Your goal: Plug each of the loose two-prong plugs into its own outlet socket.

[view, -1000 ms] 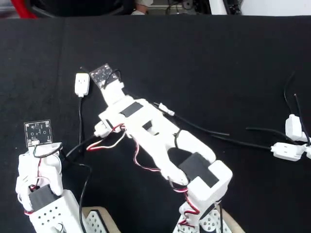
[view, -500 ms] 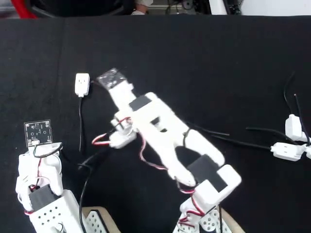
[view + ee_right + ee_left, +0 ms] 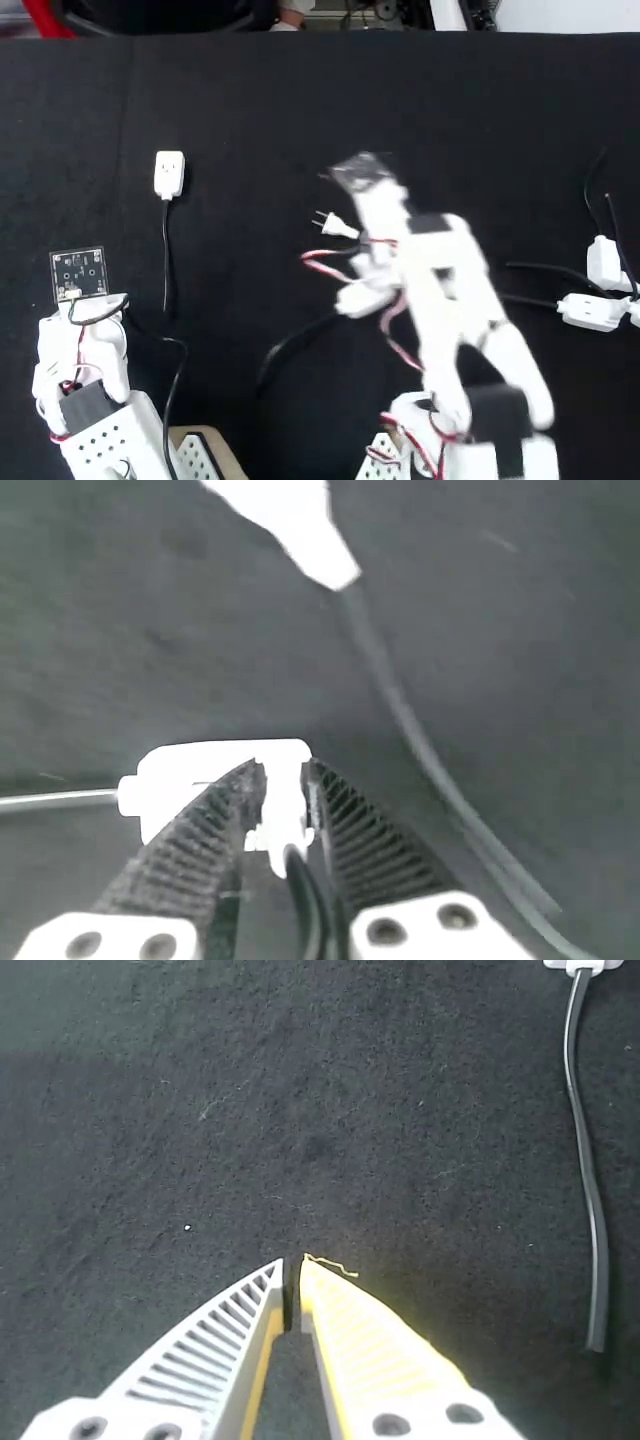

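Plug [image 3: 190, 775] pinched in right claw [image 3: 284, 780] — arm stretched forward; left claw [image 3: 292, 1272] closed, pointed down at table [image 3: 200, 1110].

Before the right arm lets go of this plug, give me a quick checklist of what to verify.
1. Right gripper shut on the held plug: ok.
2. Held plug at a socket: ok; already plugged into one.
3. Black cable under the arm free: cannot tell.
4. Loose plug clear of the arm: not ok, close beside it.
5. Left gripper shut, empty: ok.
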You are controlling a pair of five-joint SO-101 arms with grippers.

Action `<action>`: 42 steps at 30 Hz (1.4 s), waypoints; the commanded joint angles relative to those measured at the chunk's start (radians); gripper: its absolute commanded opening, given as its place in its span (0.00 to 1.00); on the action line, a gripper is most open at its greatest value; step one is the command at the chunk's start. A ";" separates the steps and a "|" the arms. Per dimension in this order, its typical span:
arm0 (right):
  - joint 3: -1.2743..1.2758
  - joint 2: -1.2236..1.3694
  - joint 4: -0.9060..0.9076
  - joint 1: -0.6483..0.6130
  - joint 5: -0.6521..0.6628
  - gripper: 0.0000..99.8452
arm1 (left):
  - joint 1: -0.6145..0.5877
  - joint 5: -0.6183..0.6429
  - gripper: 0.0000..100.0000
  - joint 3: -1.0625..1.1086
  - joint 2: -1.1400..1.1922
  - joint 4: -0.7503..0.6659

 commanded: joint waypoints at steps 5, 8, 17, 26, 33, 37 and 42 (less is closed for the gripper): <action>0.148 -0.131 -0.183 0.606 0.315 0.01 | -0.007 0.011 0.04 0.019 -0.008 0.003; 0.147 -0.131 -0.253 0.789 0.399 0.01 | -0.005 0.011 0.04 0.019 -0.008 0.003; 0.127 -0.051 -0.466 1.046 0.465 0.01 | -0.005 0.011 0.05 0.019 -0.008 0.003; -0.077 0.211 -0.417 1.099 0.457 0.05 | -0.004 0.011 0.05 0.019 -0.008 0.003; -0.180 0.131 -0.095 1.079 0.384 0.21 | -0.004 0.011 0.05 0.019 -0.008 0.003; -0.229 0.018 0.166 1.031 0.381 0.22 | -0.004 0.011 0.05 0.019 -0.008 0.003; -0.271 -0.133 0.463 0.941 0.288 0.22 | -0.004 0.011 0.05 0.019 -0.008 0.003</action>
